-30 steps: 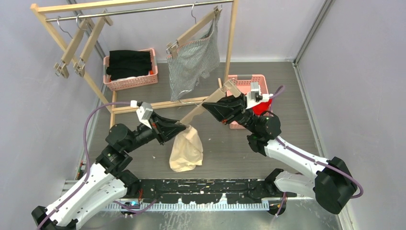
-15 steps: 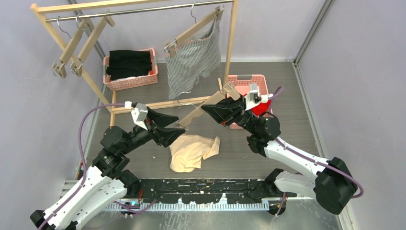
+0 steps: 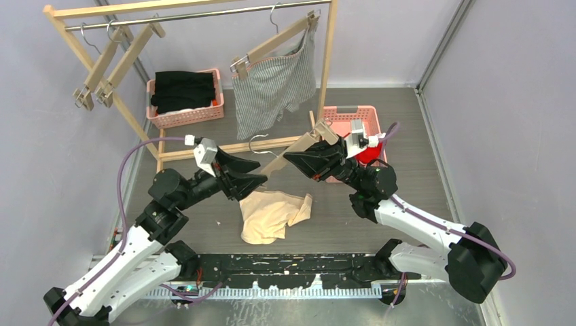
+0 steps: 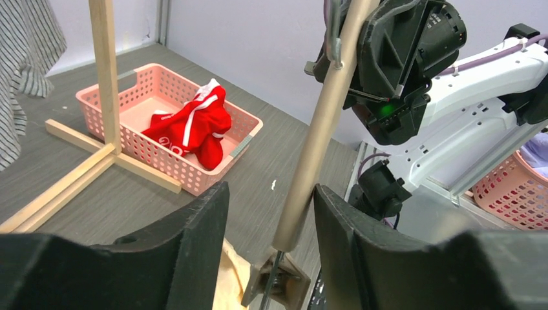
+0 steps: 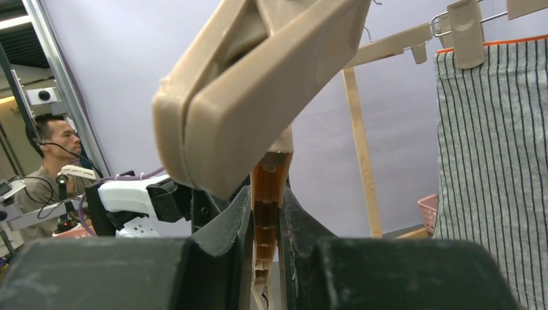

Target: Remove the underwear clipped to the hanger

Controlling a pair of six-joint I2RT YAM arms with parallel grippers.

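Note:
The cream-beige underwear point(image 3: 272, 214) lies loose on the floor, free of the clip; its edge shows in the left wrist view point(image 4: 229, 279). My right gripper point(image 3: 293, 155) is shut on a tan clip hanger point(image 3: 277, 164), held slanted above the floor, and grips its bar in the right wrist view point(image 5: 266, 194). My left gripper point(image 3: 260, 172) is open, its jaws on either side of the hanger's lower end point(image 4: 310, 161) above its clip point(image 4: 278, 287). The grey striped underwear point(image 3: 272, 85) hangs clipped on the rack. The red underwear point(image 3: 370, 151) lies in a pink basket point(image 3: 346, 112).
A wooden rack point(image 3: 197, 13) stands at the back with two empty hangers point(image 3: 109, 64) on the left. A second pink basket point(image 3: 163, 119) holds folded black clothes point(image 3: 183, 89). The rack's foot bar point(image 3: 224, 148) runs just behind my grippers.
The cream-beige underwear came off the clip at my left gripper and dropped flat onto the floor. My left gripper opened and rose slightly along the hanger. The right gripper kept holding the hanger.

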